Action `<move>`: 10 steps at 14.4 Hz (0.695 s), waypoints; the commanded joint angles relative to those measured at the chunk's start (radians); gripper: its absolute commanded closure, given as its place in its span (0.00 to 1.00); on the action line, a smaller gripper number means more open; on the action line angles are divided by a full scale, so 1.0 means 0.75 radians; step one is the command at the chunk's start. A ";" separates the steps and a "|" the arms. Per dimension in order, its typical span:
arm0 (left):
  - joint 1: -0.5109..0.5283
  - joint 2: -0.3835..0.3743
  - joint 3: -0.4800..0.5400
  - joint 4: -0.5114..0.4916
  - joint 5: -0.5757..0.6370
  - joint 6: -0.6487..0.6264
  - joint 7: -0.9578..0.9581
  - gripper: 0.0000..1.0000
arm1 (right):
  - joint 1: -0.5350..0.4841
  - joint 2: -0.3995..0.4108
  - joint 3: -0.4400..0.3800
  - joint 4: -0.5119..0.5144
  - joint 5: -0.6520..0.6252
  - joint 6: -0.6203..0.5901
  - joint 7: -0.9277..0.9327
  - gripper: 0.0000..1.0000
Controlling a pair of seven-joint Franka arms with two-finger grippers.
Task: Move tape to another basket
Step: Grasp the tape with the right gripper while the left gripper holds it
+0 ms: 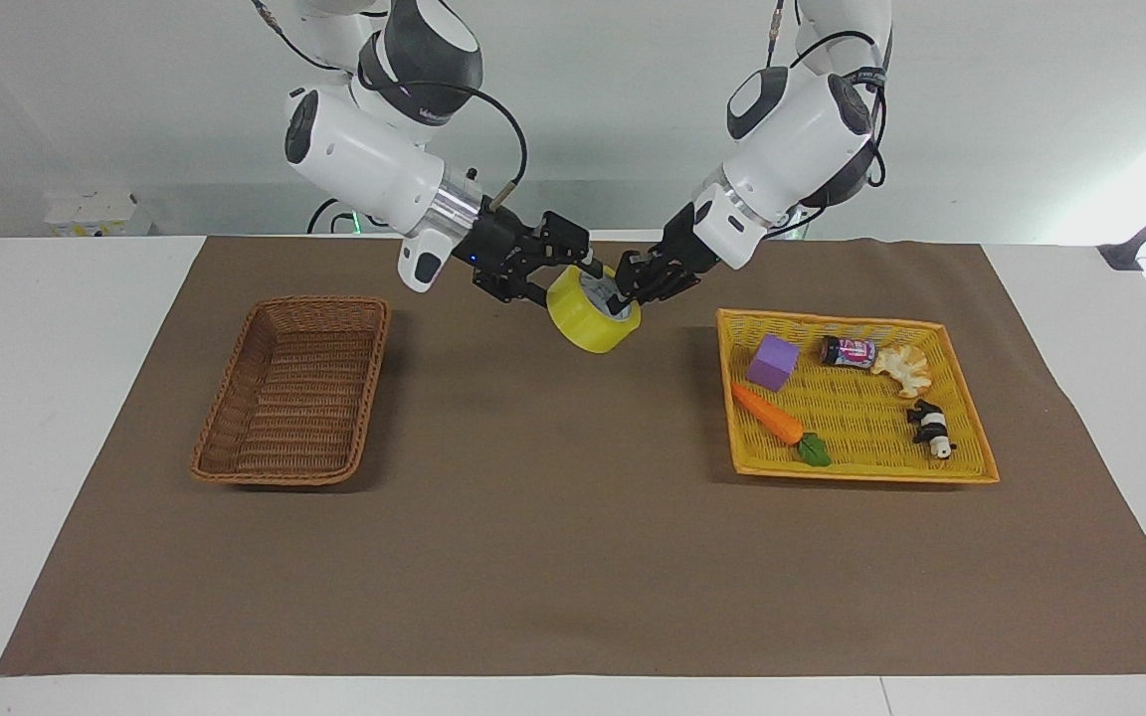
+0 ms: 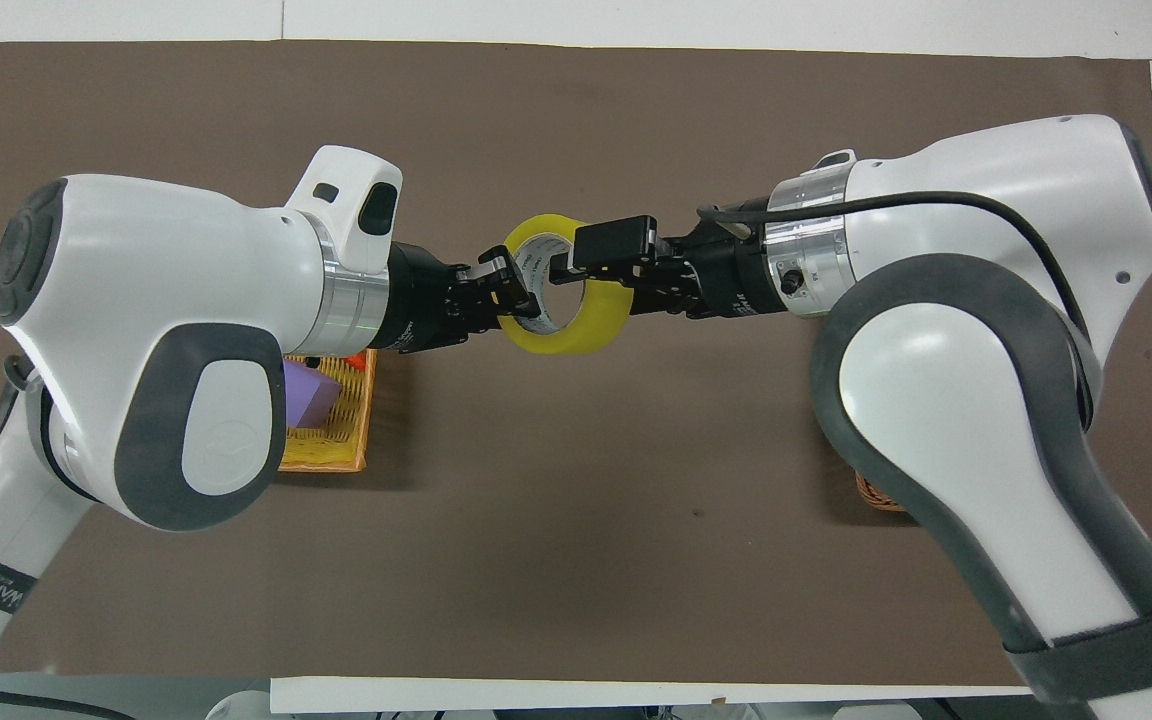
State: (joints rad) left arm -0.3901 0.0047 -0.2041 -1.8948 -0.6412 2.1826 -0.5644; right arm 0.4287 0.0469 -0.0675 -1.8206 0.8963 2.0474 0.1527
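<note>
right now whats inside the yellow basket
In the yellow basket: a purple block, carrot, small can, pastry and panda toy; overhead, the left arm covers most of it.

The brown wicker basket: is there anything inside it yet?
No, the brown wicker basket shows only bare weave inside; the tape is up in the air between the two hands.

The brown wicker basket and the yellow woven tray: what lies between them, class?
In the facing view, bare brown mat lies between basket and tray; the yellow tape roll hangs above it.

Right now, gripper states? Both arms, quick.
Left gripper: closed on the yellow translucent packing tape roll, held above the brown mat.
Right gripper: open, fingers straddling the roll's wall.
</note>
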 commanded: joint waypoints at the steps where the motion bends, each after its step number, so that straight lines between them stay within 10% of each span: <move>1: -0.022 -0.023 0.018 -0.002 -0.018 -0.016 -0.016 1.00 | -0.005 -0.003 0.000 -0.013 0.012 0.013 -0.024 0.10; 6: -0.022 -0.025 0.018 -0.002 -0.018 -0.018 -0.016 1.00 | -0.005 -0.009 0.000 -0.031 0.010 0.021 -0.069 0.27; 10: -0.022 -0.023 0.018 -0.002 -0.016 -0.026 -0.016 1.00 | -0.005 -0.024 0.000 -0.076 0.010 0.023 -0.132 0.76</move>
State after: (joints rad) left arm -0.3905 0.0061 -0.2042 -1.8961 -0.6414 2.1721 -0.5655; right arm 0.4290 0.0463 -0.0696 -1.8385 0.8967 2.0470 0.0757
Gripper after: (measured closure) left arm 0.789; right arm 0.445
